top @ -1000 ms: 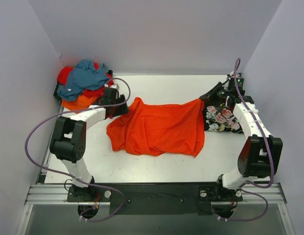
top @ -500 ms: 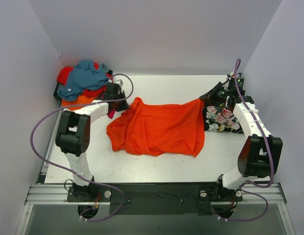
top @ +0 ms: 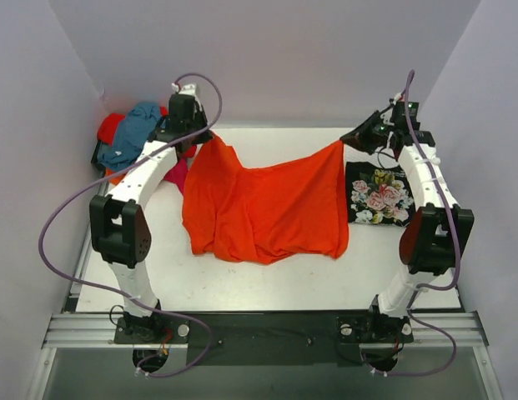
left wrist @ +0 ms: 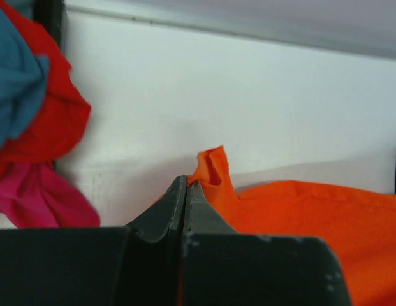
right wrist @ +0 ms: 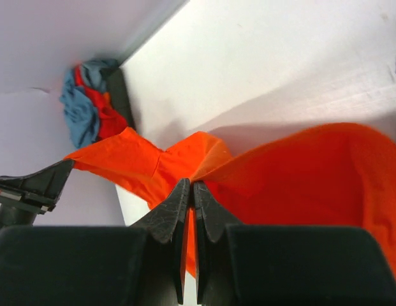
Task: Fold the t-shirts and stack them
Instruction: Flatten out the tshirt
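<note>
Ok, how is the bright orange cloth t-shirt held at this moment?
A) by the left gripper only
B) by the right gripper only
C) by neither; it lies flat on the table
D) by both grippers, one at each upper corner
D: the left gripper and the right gripper are each shut on a corner of the bright orange cloth t-shirt, which spans between them.

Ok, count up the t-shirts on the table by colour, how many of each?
Orange t-shirts: 2, one mostly hidden at far left
Teal t-shirt: 1
Red t-shirt: 1
Magenta t-shirt: 1
Black floral t-shirt: 1
Total: 6
</note>
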